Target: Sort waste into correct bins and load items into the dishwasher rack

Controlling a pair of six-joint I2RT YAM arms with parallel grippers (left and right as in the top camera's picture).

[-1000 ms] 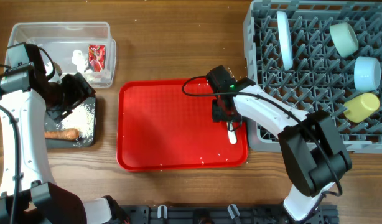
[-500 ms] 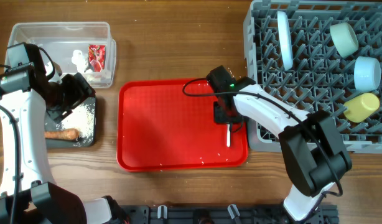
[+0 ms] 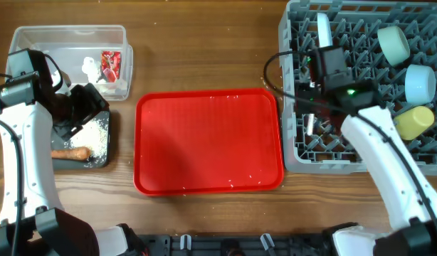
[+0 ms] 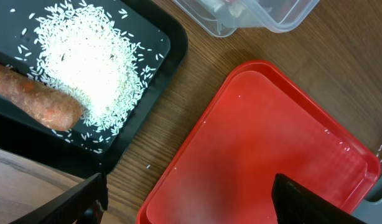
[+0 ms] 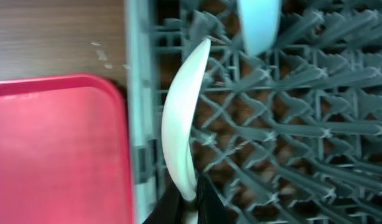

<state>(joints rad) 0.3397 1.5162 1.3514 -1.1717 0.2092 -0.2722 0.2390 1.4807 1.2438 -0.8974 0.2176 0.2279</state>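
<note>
My right gripper (image 3: 309, 89) (image 5: 194, 199) is shut on the handle of the white plastic spoon (image 5: 181, 130) and holds it over the left part of the grey dishwasher rack (image 3: 361, 153) (image 5: 290, 124). The rack holds the pale-blue plate (image 3: 324, 28) (image 5: 259, 25) on edge, the pale-green bowl (image 3: 393, 43), the pale-blue bowl (image 3: 420, 82) and the yellow cup (image 3: 413, 122). My left gripper (image 3: 87, 107) (image 4: 191, 205) is open and empty between the black tray (image 3: 104, 160) (image 4: 160, 37) and the red tray. The black tray holds rice (image 3: 97, 135) (image 4: 85, 68) and the carrot piece (image 3: 70, 152) (image 4: 35, 102). The clear tub (image 3: 62, 35) (image 4: 265, 18) holds the tissue (image 3: 90, 67) and the red wrapper (image 3: 110, 64).
The red serving tray (image 3: 208, 142) (image 4: 272, 143) (image 5: 54, 149) lies in the middle with only a few stray rice grains on it. The rack's left wall stands just right of it. Bare wooden table shows around the containers.
My right gripper has lifted the spoon off the red tray's right side and carried it right and back, over the rack. My left arm has not moved.
</note>
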